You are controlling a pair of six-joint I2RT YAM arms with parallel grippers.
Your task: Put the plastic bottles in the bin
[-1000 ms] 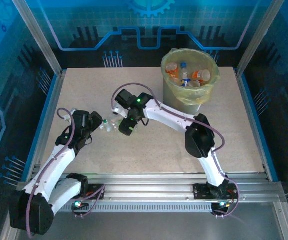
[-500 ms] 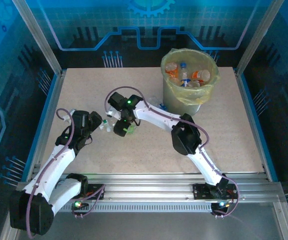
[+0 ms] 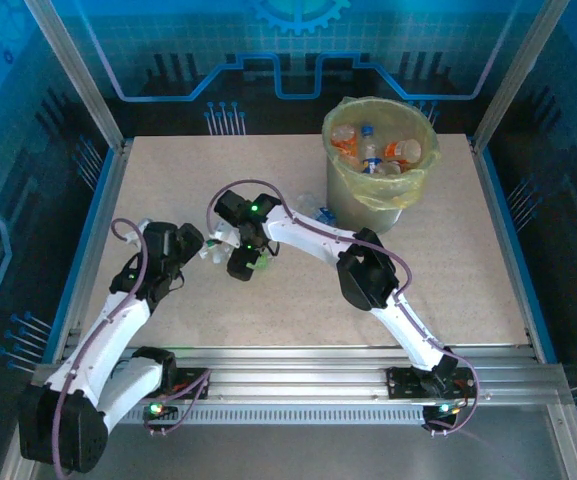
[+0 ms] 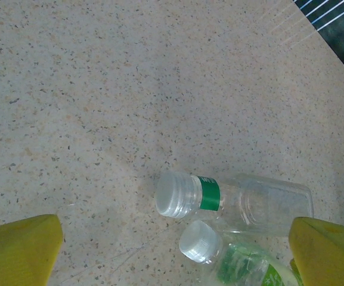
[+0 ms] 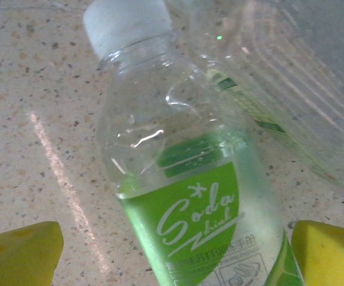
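Three bottles on the table, one by the bin: you have the soda bottle (image 5: 189, 196) with the bright green label and the green-band bottle (image 4: 243, 199) lying side by side on the speckled table (image 3: 168, 180), between your two grippers.
Right gripper (image 3: 244, 264): jaws spread wide, the soda bottle lying between its yellow fingertips (image 5: 16, 253), not clamped.
Left gripper (image 4: 172, 245): spread wide, holding nothing, both caps just ahead of it.
Bin (image 3: 368, 195): far right of the table, well apart from that pair, with several binned bottles (image 3: 368, 150) inside.
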